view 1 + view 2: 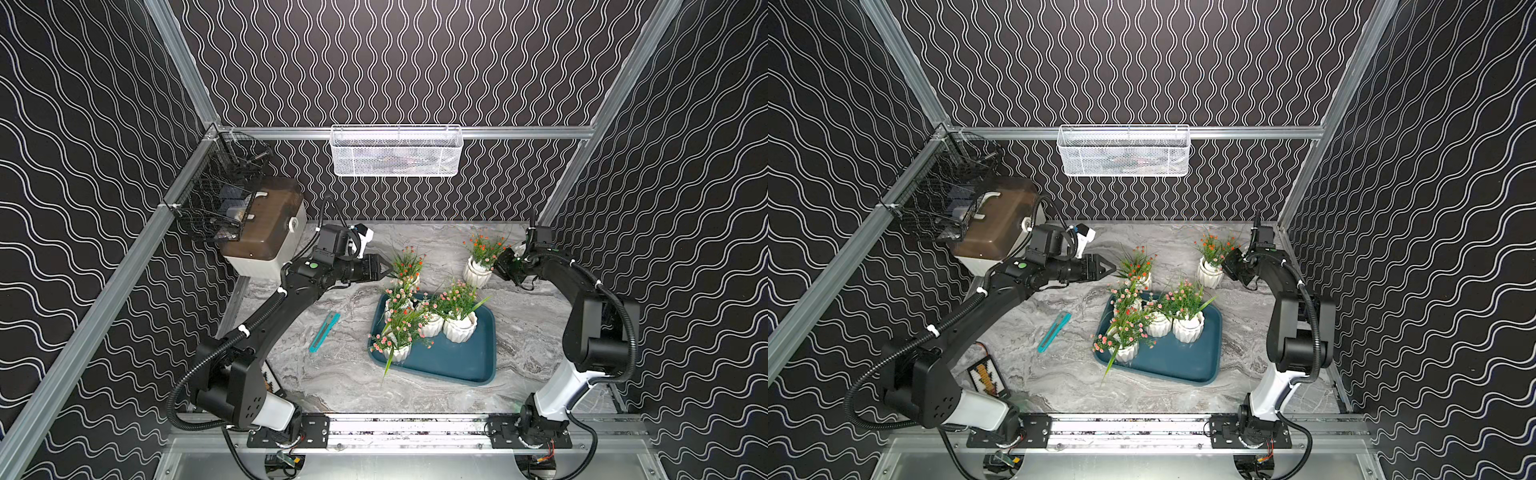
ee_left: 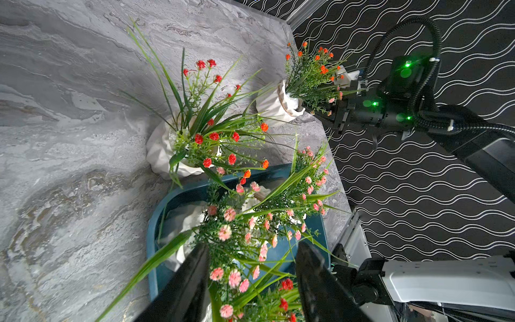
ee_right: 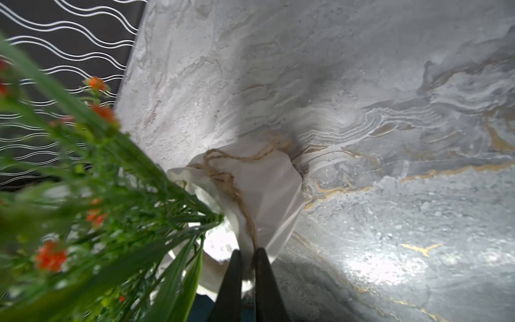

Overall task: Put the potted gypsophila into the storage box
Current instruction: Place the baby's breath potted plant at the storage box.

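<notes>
teal storage box [image 1: 457, 361] half bare, right gripper [image 3: 246, 252] pinching pot [image 3: 267, 189] rim, left gripper [image 2: 253, 245] spread

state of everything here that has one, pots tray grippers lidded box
storage box: holds four pots
orange-flowered pot: outside it, rim pinched
red-flowered pot: outside it, standing free on table
left gripper: open, empty
right gripper: shut on orange-flowered pot's rim
lidded box: lid shut

My right hand [image 3: 248, 252] is cut off by the edge of its wrist view, and the gypsophila [image 3: 92, 195] beside it is just a green blur. In both top views, leaves hide that hand's tips. The white mesh basket [image 1: 396, 151] contents: too small to tell.
</notes>
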Robot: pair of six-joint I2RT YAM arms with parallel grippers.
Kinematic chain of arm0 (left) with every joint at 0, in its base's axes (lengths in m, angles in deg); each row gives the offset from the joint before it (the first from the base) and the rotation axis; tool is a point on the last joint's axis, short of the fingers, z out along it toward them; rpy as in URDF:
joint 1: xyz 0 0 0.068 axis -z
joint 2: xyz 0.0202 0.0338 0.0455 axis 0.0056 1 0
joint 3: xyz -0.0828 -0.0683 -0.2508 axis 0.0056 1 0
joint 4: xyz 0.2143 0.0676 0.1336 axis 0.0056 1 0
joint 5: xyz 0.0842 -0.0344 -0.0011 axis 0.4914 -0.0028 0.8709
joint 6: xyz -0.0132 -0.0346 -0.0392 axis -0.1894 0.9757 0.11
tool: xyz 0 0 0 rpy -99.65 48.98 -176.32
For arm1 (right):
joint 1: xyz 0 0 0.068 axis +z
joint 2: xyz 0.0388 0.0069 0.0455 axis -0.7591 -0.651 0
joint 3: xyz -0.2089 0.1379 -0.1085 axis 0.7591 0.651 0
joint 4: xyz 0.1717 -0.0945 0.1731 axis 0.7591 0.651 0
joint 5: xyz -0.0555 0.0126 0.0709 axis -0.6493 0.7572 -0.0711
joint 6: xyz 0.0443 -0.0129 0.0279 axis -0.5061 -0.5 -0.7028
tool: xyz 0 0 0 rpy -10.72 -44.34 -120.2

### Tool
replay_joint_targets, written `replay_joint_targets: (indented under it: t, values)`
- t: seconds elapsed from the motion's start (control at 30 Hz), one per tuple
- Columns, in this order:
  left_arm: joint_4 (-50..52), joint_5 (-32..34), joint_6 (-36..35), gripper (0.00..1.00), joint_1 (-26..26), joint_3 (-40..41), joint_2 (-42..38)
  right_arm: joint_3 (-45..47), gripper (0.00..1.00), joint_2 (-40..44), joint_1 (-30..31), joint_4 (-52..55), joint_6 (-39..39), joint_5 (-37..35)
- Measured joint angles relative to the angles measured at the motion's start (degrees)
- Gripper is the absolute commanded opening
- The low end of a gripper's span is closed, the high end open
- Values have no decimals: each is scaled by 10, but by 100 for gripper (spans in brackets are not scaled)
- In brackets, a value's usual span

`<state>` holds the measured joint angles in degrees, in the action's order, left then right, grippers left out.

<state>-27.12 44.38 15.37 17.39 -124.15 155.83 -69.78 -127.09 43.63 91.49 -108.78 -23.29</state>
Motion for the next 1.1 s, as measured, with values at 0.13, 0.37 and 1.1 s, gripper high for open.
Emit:
replay_joint_targets:
  t: [0.13, 0.37, 1.1]
  values:
    - [0, 1, -1, 54, 3, 0, 0, 4, 0, -12, -4, -4, 2, 1]
    - [0, 2, -2, 54, 3, 0, 0, 10, 8, -20, -6, -15, 3, 4]
    - [1, 2, -2, 54, 3, -3, -3, -15, 23, -53, 5, -8, 17, -10]
